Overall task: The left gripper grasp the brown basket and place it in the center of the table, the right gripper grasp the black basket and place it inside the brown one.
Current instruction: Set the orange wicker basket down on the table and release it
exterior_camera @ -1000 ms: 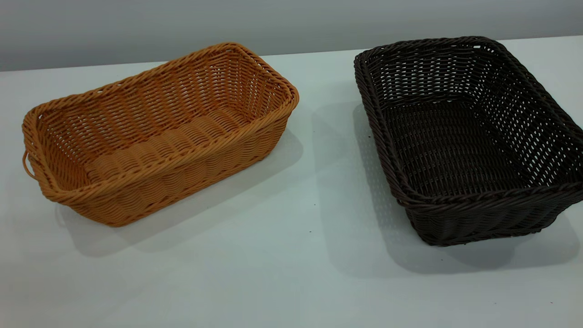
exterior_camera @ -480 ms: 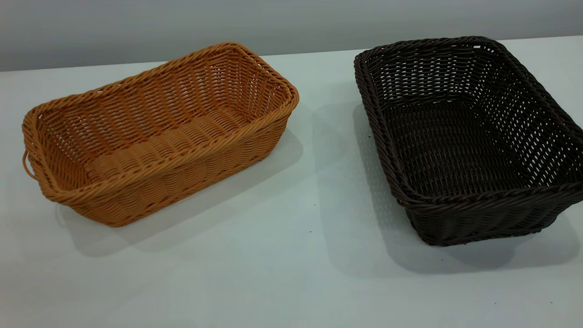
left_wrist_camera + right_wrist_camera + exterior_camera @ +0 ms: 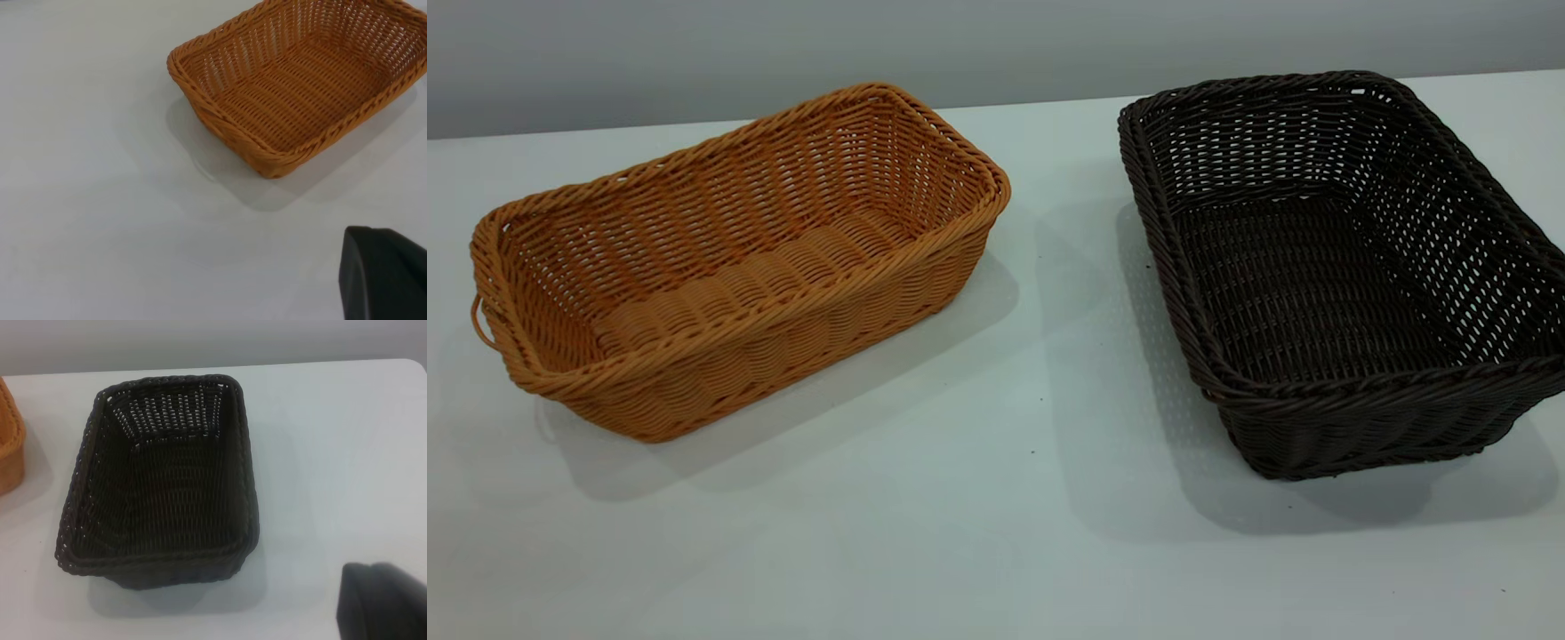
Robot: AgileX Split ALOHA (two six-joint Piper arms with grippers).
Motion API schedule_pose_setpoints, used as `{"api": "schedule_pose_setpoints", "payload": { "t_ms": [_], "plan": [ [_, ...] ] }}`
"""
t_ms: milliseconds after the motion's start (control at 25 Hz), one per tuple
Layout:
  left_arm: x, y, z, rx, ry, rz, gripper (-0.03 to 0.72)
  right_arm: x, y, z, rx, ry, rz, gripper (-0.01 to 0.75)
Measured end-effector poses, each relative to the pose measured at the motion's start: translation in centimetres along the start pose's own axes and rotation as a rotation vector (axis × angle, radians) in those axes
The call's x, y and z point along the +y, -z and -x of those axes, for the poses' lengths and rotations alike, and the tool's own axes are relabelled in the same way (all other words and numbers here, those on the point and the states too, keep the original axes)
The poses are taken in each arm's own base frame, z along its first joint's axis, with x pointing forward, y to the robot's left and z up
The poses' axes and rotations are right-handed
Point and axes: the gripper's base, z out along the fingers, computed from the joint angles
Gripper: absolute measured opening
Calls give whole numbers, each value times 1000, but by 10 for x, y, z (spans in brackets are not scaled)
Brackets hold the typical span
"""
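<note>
Nothing's moved since prev frame: we see brown basket (image 3: 734,258) lying w/ long axis diagonal, well apart from left gripper (image 3: 383,273), whose finger state we can't tell.

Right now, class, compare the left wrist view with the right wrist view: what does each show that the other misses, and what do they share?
Only the left wrist view shows the brown basket nearly whole, empty, with its woven floor visible. Only the right wrist view shows the black basket, also empty; there the brown one is just a sliver at the frame edge. Both share the white table and a dark piece of the arm's own hardware in one corner.
</note>
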Motion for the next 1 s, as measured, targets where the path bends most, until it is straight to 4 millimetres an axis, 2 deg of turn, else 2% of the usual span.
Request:
{"api": "schedule_pose_setpoints", "payload": {
  "t_ms": [360, 560, 680, 800, 880, 1000],
  "plan": [
    [1, 3, 4, -28, -22, 15, -1, 2, 1, 2, -9, -11, 21, 2],
    [2, 21, 37, -90, -125, 20, 17, 9, 14, 16, -55, -40, 82, 53],
    [4, 31, 64, -105, -222, 16, 74, 12, 16, 33, -29, -60, 118, 123],
    [7, 37, 94, -119, -329, -7, 172, 12, 15, 52, -1, -56, 119, 212],
    [9, 36, 114, -112, -390, -9, 242, 12, 11, 67, 3, -36, 116, 271],
    [12, 21, 138, -99, -449, -13, 371, 10, -4, 83, 29, -20, 119, 357]
  ]
}}
